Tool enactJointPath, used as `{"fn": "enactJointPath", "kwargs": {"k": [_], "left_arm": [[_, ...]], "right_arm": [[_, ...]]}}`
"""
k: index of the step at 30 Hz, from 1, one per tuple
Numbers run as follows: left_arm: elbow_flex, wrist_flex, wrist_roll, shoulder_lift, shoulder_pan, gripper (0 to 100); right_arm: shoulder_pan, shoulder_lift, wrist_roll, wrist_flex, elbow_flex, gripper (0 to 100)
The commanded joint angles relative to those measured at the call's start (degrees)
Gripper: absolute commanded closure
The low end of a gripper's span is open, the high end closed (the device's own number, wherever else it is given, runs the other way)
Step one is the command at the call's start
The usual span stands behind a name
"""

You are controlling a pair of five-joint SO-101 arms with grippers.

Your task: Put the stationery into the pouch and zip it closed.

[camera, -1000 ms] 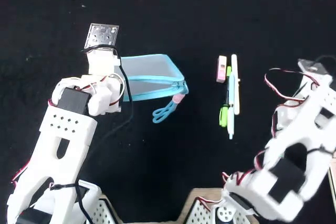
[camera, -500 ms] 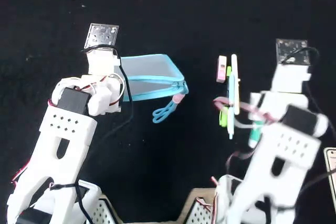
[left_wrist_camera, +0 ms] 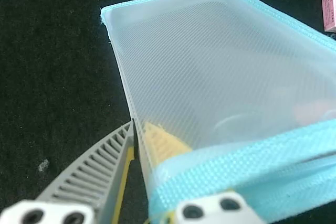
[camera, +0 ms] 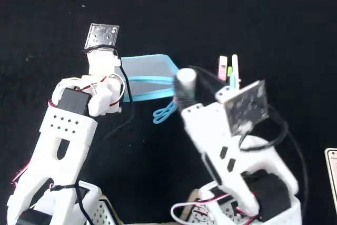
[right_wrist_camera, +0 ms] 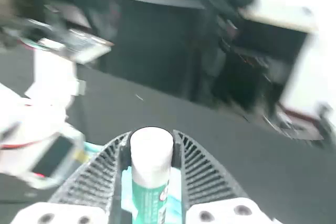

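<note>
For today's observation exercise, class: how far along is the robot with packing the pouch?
Done: nothing visibly packed. In hand: the left gripper clamps the pouch by its edge; the right gripper holds a white-capped teal tube near the pouch. Left: the pink eraser and pens on the table, then zipping.

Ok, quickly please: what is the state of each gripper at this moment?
Left gripper: closed on the edge of the pouch.
Right gripper: closed on a white-capped teal glue stick.

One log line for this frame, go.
left gripper: shut on pouch edge | right gripper: shut on white-capped teal stick, near pouch | pens, pink eraser: on table
</note>
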Motion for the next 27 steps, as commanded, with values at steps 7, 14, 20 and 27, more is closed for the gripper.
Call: {"fn": "enactJointPath", "kwargs": {"k": [7,14,20,27], "left_arm": [[2.15,-0.09,0.62,0.53,1.19,97],[2.15,-0.09,0.62,0.53,1.19,97],[2.15,-0.09,0.62,0.53,1.19,97],[2.15,-0.09,0.62,0.53,1.19,97]], "right_arm": [[-6.33,-2.33,-0.18,-34.37,20.44,98.7],[-5.45,-2.24,-0.09,-50.29,31.43,98.7],[-2.46,-2.24,-0.09,-57.32,38.02,98.7],[-0.26,-2.68,-0.09,-57.32,42.68,98.7]]}}
